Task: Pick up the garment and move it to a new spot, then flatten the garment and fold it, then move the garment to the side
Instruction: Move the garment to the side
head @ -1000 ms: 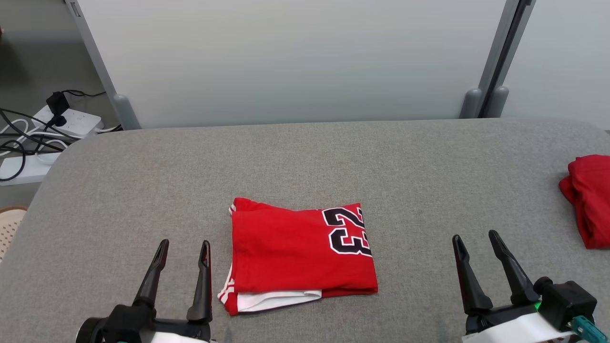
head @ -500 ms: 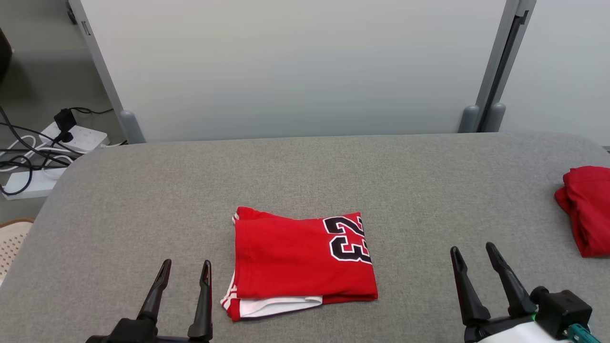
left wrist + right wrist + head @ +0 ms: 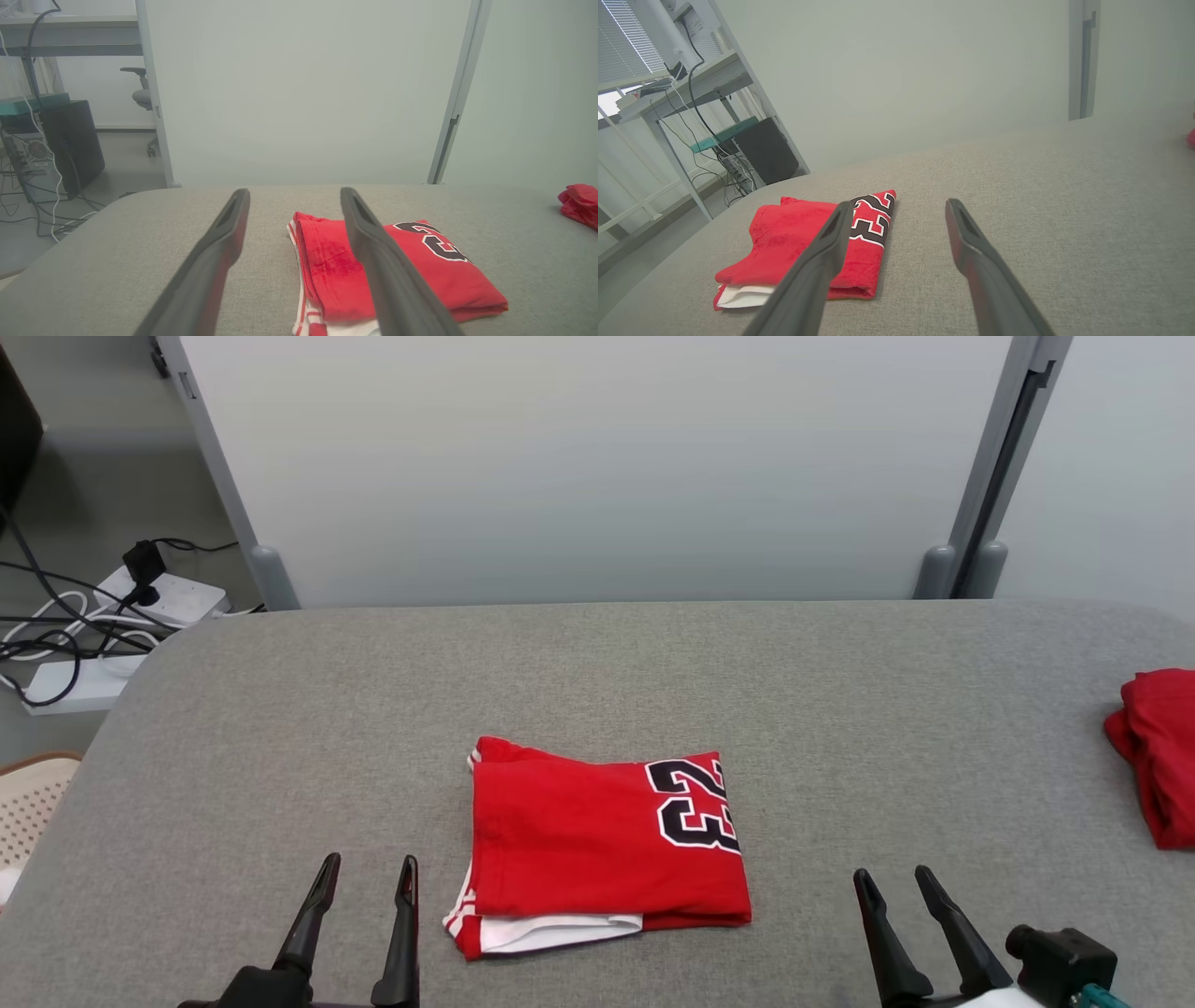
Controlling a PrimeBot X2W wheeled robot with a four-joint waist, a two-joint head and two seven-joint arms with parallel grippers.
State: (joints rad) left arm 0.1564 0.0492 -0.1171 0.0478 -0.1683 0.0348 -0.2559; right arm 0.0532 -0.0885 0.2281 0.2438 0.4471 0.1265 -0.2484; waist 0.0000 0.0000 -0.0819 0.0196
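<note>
The right gripper point(image 3: 900, 204) hung open over the grey table point(image 3: 1055, 196), holding nothing. A folded red garment point(image 3: 794, 233) marked "23" lay flat toward the view's left, partly behind one finger point(image 3: 817, 266), with white cloth showing at its near edge. Beyond stood a pale wall point(image 3: 901, 70), a desk point(image 3: 691, 81) and a black box point(image 3: 768, 149).

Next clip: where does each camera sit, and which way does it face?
Head view: on the head, looking forward and down at the folded garment on the table; left gripper lower left, right gripper lower right, both open.
Left wrist view: on the left wrist, looking along its own fingers toward the partition.
Right wrist view: on the right wrist, tilted, along its own fingers; garment to their left.
Shared: all three show the garment.
</note>
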